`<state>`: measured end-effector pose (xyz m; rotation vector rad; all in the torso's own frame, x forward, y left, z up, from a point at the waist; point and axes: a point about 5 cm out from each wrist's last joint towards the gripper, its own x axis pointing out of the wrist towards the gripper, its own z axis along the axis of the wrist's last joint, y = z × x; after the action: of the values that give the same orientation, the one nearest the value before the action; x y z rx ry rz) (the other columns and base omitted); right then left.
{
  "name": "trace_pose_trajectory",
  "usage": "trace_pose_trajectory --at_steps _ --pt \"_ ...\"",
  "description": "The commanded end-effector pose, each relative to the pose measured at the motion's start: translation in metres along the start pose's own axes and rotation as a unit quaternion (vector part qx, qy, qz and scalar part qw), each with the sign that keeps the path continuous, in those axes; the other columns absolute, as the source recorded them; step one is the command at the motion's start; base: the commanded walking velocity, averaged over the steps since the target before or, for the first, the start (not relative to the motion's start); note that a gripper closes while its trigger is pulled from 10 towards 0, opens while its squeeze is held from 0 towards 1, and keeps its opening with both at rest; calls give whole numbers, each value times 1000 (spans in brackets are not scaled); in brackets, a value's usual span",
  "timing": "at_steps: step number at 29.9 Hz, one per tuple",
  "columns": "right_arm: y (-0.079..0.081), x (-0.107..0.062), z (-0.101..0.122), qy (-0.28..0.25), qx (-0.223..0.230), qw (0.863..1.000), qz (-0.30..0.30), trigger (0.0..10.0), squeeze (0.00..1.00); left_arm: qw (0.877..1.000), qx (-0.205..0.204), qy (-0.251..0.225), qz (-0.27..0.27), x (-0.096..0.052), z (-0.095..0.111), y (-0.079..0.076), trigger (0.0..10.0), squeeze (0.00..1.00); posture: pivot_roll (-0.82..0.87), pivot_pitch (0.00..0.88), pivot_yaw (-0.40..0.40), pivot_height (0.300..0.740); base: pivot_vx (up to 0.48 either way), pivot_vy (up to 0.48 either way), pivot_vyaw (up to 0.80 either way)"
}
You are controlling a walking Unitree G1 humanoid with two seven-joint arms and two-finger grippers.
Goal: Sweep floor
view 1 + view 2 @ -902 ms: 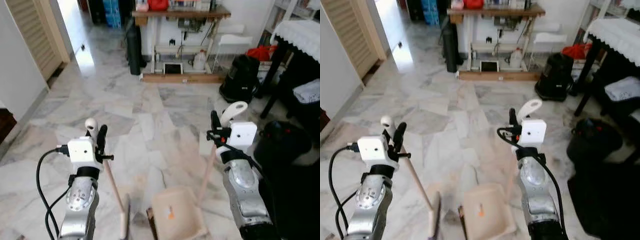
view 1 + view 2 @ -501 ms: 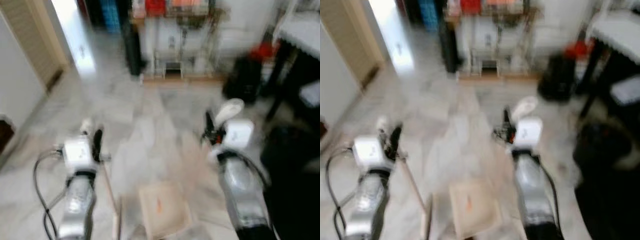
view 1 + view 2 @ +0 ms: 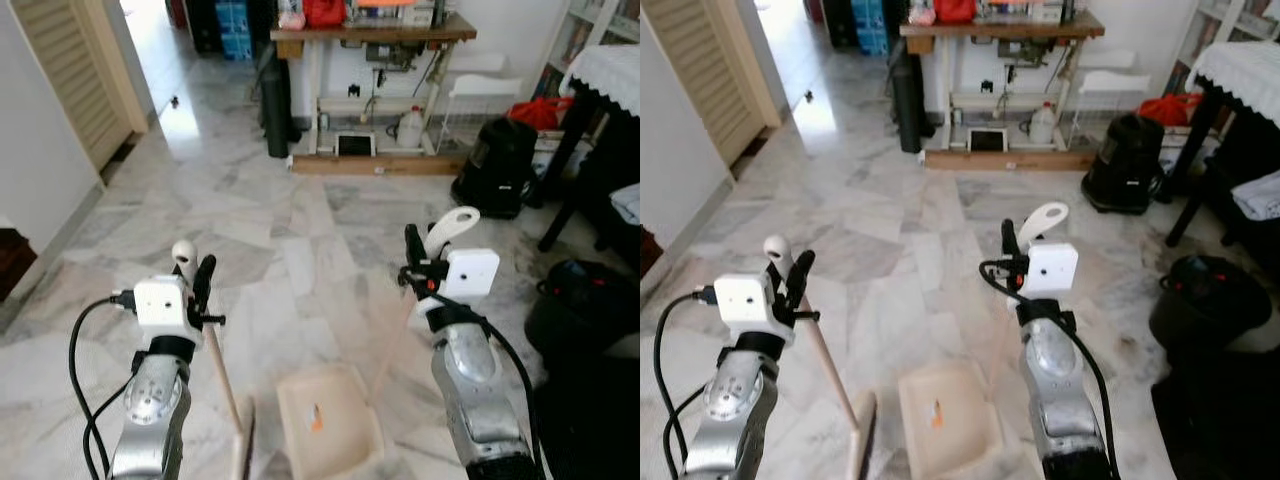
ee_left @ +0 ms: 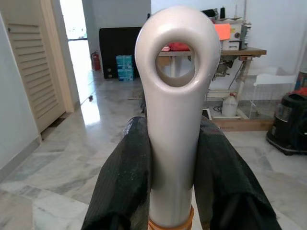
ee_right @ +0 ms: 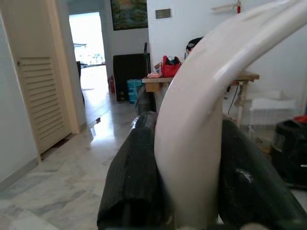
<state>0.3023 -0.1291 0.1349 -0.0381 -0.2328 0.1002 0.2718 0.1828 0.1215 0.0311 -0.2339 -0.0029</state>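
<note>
Our left gripper (image 3: 192, 272) is clamped on the broom (image 3: 222, 374) at its handle top, and our right gripper (image 3: 425, 245) likewise grips the dustpan (image 3: 328, 425) handle. We should keep the pan lip flat against the floor and draw short strokes toward it. The broom's long axis slants down from the gripper to its head, just beside the pan.

I am looking down from the head cameras at the marble floor (image 3: 300, 260), facing the wooden table (image 3: 372, 35) far ahead. My wrist cameras are sitting very close behind the handles, looking forward at that same table and floor.
</note>
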Motion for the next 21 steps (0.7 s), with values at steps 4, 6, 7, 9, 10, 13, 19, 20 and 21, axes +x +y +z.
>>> trace_pose_trajectory --at_steps 4,6,7,9,10,13,19,20,21 --pt "1 -1 8 -27 -12 1000 0 10000 0 1000 1 -17 -18 5 10 -1 10000 0 34 0 43 740 0 0 0" --pt "-2 -3 7 -24 -12 1000 -5 10000 0 1000 1 -17 -19 6 11 -1 10000 0 31 2 45 740 0 0 0" --pt "-4 -3 7 -23 -12 1000 -10 10000 0 1000 1 -17 -19 7 11 -1 10000 0 30 6 45 740 0 0 0" --pt "-9 -5 5 -14 -10 1000 -21 10000 0 1000 2 -17 -18 9 11 0 10000 0 23 6 47 740 0 0 -400" --pt "-9 -5 5 -14 -10 1000 -21 10000 0 1000 2 -17 -18 9 11 0 10000 0 23 6 47 740 0 0 -800" --pt "-12 -5 5 -13 -18 999 -27 10000 0 1000 3 -17 -15 11 11 1 10000 0 21 2 46 740 0 0 -800" --pt "-11 -3 6 -13 -14 999 -26 10000 0 1000 3 -22 -12 13 12 2 10000 0 25 0 43 740 0 0 -800" --pt "-11 -1 7 -15 -15 999 -27 10000 0 1000 3 -24 -10 14 13 3 10000 0 26 0 41 740 0 0 -800" --pt "-11 -1 7 -15 -15 999 -27 10000 0 1000 3 -24 -10 14 13 3 10000 0 26 0 41 740 0 0 -800"
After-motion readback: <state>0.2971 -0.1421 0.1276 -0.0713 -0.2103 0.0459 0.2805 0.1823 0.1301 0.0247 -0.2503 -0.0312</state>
